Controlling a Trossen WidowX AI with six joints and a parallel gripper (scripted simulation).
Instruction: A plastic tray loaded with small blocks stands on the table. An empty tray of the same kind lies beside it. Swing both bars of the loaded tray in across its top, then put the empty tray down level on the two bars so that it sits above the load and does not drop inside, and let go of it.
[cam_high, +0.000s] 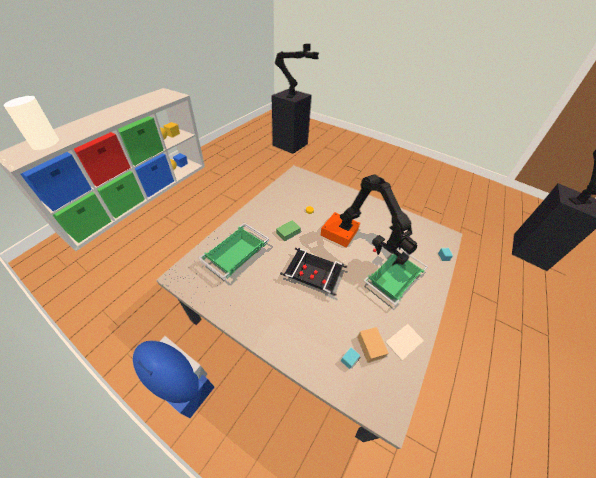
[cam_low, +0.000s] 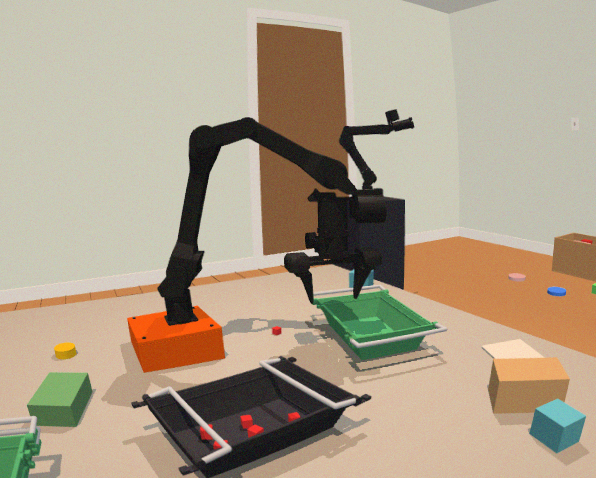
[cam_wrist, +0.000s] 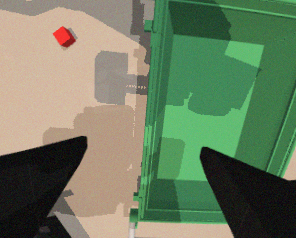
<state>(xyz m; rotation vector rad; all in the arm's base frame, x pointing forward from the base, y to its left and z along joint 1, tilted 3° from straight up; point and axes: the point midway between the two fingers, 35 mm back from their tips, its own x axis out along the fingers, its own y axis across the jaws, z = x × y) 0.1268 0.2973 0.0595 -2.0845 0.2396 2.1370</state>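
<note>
The loaded black tray (cam_high: 317, 259) (cam_low: 280, 445) stands on the table with small red blocks (cam_low: 246, 421) inside. Its left bar (cam_low: 197, 418) and right bar (cam_low: 298, 384) both lie inward across its top. An empty green tray (cam_high: 395, 286) (cam_low: 395, 349) (cam_wrist: 270, 50) lies to its right, its bars out over its ends. Another empty green tray (cam_high: 235, 250) (cam_low: 15, 455) lies to the left. My gripper (cam_high: 389, 257) (cam_low: 334, 299) (cam_wrist: 144, 147) is open and empty, pointing down above the right green tray's near-base long rim, one finger on each side of it in the wrist view.
A loose red block (cam_low: 276, 330) (cam_wrist: 64, 36) lies between the orange base (cam_high: 340, 230) (cam_low: 182, 345) and the right green tray. A green block (cam_high: 288, 230) (cam_low: 60, 399), an orange block (cam_high: 373, 344) (cam_low: 530, 385) and teal cubes (cam_high: 350, 358) (cam_high: 445, 254) also stand on the table.
</note>
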